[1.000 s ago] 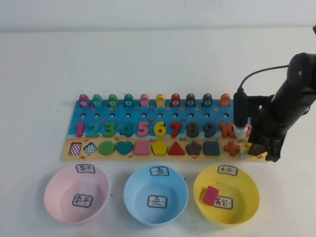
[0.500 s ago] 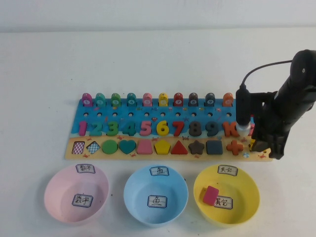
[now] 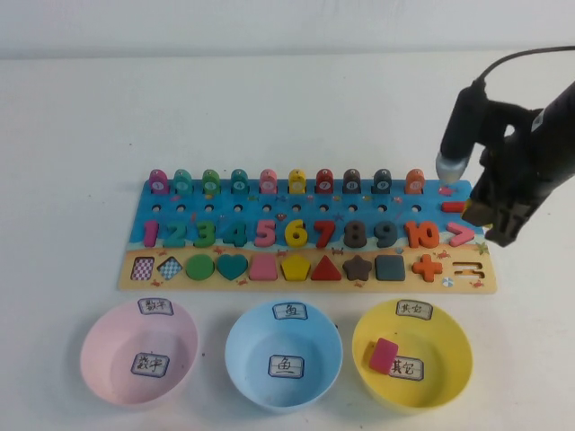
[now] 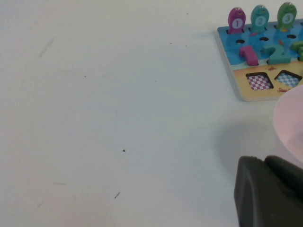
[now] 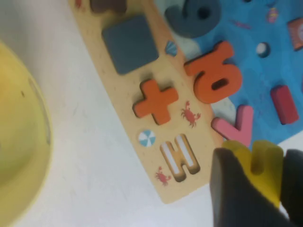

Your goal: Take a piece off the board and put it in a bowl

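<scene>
My right gripper hangs above the right end of the board, shut on the yellow equals-sign piece, which sits between its dark fingers. The piece's equals-shaped recess lies empty beside the orange plus. The yellow bowl stands in front of the board's right end, with a pink block inside. My left gripper is low over the bare table, off the board's left end and close to the pink bowl; it does not appear in the high view.
A pink bowl and a blue bowl stand in a row to the left of the yellow one. Coloured numbers, shapes and fish pegs fill the board. A pink angle sign lies under my right gripper.
My right gripper has risen from the board's front right corner, lifting the yellow piece out; its recess now shows empty. The board shifted slightly.
</scene>
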### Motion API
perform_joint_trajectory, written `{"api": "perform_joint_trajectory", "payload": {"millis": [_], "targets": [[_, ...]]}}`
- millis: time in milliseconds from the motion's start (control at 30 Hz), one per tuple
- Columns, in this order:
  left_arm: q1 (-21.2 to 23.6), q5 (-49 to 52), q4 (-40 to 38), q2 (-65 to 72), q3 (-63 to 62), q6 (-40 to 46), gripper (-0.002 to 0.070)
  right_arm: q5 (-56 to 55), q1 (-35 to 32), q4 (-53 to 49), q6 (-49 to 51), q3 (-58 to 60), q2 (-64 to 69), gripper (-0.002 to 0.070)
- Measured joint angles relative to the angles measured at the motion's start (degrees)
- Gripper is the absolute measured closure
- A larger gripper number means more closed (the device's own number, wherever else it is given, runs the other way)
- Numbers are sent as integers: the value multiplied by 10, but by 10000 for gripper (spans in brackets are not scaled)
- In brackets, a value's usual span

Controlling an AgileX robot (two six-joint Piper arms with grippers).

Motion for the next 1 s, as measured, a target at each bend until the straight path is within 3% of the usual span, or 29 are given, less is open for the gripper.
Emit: {"api": "perform_joint_trajectory", "payload": {"millis": [233, 500, 767, 1000], "targets": [[0, 0, 0, 0, 0, 0, 680, 8, 62, -31, 348, 18, -100, 492], [0, 0, 0, 0, 0, 0, 680, 78, 148, -33, 651, 60, -149, 492], [0, 0, 0, 0, 0, 0, 680, 125, 231, -74, 788, 64, -149, 492], [0, 0, 0, 0, 0, 0, 680, 143, 261, -95, 818, 64, -116, 492]]}}
